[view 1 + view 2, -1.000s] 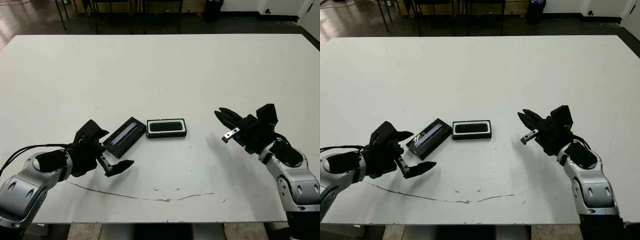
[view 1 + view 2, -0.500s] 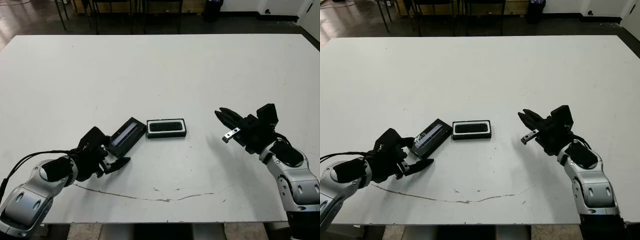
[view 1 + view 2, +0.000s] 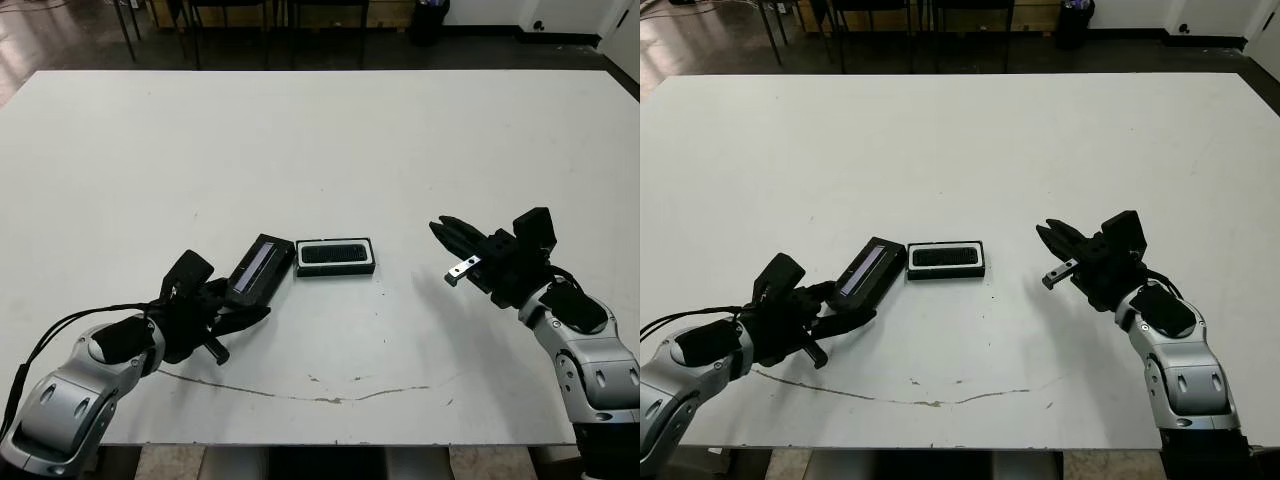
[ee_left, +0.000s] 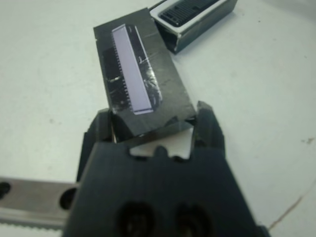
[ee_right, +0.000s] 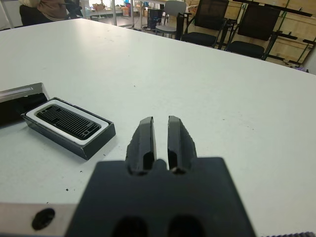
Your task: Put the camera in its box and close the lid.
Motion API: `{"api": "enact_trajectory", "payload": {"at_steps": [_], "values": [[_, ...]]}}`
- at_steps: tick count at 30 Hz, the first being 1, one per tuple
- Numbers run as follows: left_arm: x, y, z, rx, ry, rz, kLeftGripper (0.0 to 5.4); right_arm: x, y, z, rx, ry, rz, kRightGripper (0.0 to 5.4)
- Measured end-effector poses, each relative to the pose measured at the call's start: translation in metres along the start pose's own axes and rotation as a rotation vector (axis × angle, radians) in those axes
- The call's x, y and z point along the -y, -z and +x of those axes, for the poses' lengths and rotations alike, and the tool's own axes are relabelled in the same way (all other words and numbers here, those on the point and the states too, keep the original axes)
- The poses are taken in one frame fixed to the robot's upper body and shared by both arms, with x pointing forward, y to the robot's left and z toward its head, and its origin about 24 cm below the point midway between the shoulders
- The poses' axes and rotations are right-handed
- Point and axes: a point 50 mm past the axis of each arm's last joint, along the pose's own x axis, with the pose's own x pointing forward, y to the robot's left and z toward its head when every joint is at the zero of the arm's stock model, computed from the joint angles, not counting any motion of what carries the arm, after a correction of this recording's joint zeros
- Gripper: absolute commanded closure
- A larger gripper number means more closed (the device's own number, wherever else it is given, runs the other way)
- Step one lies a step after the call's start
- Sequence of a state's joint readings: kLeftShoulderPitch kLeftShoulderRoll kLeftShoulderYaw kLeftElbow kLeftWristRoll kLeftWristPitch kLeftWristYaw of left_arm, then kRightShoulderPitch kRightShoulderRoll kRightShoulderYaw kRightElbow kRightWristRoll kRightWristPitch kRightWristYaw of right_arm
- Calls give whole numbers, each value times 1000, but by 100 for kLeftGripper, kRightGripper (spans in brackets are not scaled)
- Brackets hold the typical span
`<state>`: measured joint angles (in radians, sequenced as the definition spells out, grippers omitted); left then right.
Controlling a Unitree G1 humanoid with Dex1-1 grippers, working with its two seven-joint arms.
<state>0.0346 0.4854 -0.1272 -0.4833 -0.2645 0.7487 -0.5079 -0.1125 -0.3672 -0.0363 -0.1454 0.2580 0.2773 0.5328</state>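
Note:
The box (image 3: 335, 257) sits at the table's middle, a black tray with a white lining (image 5: 63, 129). The camera (image 3: 333, 254) lies inside it as a dark bar (image 5: 69, 120). Just left of the box is the lid (image 3: 259, 268), a black slab with a pale strip (image 4: 136, 69), tilted with its near end raised. My left gripper (image 3: 238, 303) is shut on that near end, one finger (image 4: 207, 123) on each side. My right gripper (image 3: 440, 226) hovers shut to the right of the box, holding nothing, fingers (image 5: 145, 133) almost together.
A thin brown mark (image 3: 320, 388) runs across the table near its front edge. Chairs (image 5: 252, 24) stand beyond the far edge, and a person (image 5: 44, 7) shows far off in the right wrist view.
My left gripper has moved forward to the lid and shut on its near end. The lid has tipped up and swung a little towards the box. The right arm has not moved.

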Motion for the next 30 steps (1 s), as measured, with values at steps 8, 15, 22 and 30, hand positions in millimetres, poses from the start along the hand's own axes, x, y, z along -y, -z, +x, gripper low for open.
{"api": "enact_trajectory", "payload": {"at_steps": [8,15,22,30], "values": [[-3,-5,-2,45,-18,-16,439,0,1,-1,-4,1,2,540],[-27,-33,-6,149,-56,-30,440,-2,2,-1,-7,-4,3,540],[-48,-55,-6,164,-104,64,440,-4,1,-1,-4,-8,-1,540],[-63,-67,4,106,-59,197,440,-6,0,-2,-2,-2,-7,540]]}}
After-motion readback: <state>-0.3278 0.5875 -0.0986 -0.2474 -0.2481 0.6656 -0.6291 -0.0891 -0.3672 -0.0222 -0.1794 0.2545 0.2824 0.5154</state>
